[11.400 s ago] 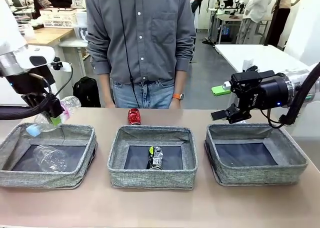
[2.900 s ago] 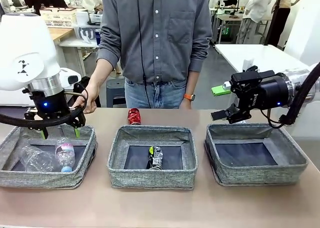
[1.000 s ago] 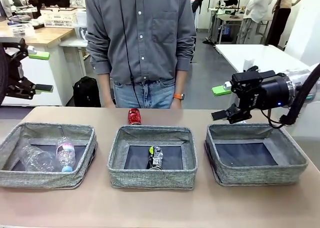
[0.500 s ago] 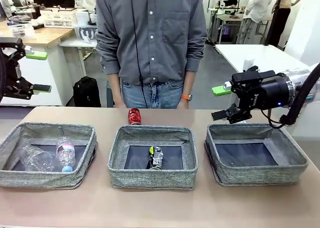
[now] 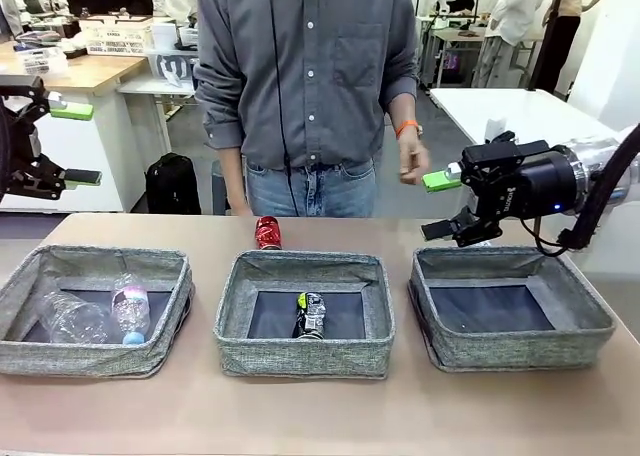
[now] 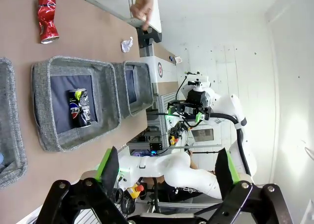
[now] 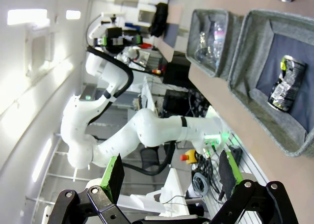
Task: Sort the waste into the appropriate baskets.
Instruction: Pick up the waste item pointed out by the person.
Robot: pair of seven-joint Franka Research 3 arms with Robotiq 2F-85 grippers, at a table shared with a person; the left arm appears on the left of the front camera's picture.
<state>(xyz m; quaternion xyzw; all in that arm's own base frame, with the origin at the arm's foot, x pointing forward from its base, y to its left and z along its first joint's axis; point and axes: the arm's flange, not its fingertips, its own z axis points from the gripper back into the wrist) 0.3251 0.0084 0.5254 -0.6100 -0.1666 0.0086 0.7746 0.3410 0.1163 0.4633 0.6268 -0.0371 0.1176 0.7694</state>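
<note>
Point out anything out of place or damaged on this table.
A crushed red can lies on the bare table behind the middle basket, in no basket. A white paper wad also sits loose on the table, outside the baskets. The dark can in the middle basket is crumpled.

1. I see three grey woven bins in a row on the worktop (image 5: 320, 416): left basket (image 5: 95, 361), middle basket (image 5: 305, 360), right basket (image 5: 520, 351).
2. Left basket: crumpled clear bottle (image 5: 70, 319) and pink-labelled bottle (image 5: 130, 309), blue-capped, lying side by side.
3. Middle basket: dark can (image 5: 311, 315), lying flat.
4. Crushed red can (image 5: 267, 232) just behind middle basket; white paper wad (image 6: 127, 44) behind right basket.
</note>
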